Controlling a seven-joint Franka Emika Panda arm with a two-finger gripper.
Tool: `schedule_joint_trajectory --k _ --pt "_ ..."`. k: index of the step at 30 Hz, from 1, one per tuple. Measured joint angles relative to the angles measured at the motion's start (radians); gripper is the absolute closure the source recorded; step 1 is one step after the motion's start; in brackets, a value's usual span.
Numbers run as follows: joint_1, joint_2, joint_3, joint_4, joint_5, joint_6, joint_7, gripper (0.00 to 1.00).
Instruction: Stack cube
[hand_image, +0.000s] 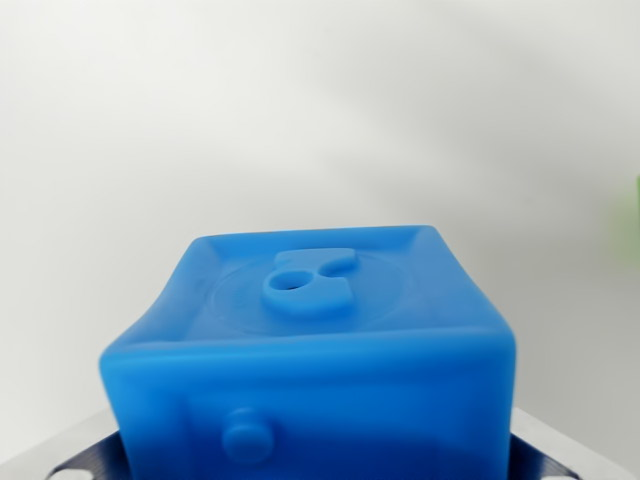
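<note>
1. Lower left corner of the wrist view: a metal gripper part with small round holes shows beneath the cube.
2. Centre: the blue cube fills the lower middle of the view, close to the camera. Its top face carries a raised figure with a small hole; its near face carries a round stud.
3. The cube hides the fingertips; whether the jaws are clamped on it cannot be told.
4. Lower right corner: a second metal gripper part flanks the cube.
5. Right edge: a blurred green patch, unidentifiable.
6. Background: plain pale surface, out of focus.
</note>
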Motion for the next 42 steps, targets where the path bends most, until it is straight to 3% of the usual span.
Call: schedule_joint_trajectory --k 42 --pt "-0.106 0.094 -0.005 0.187 0.000 -0.093 -0.216 1.00"
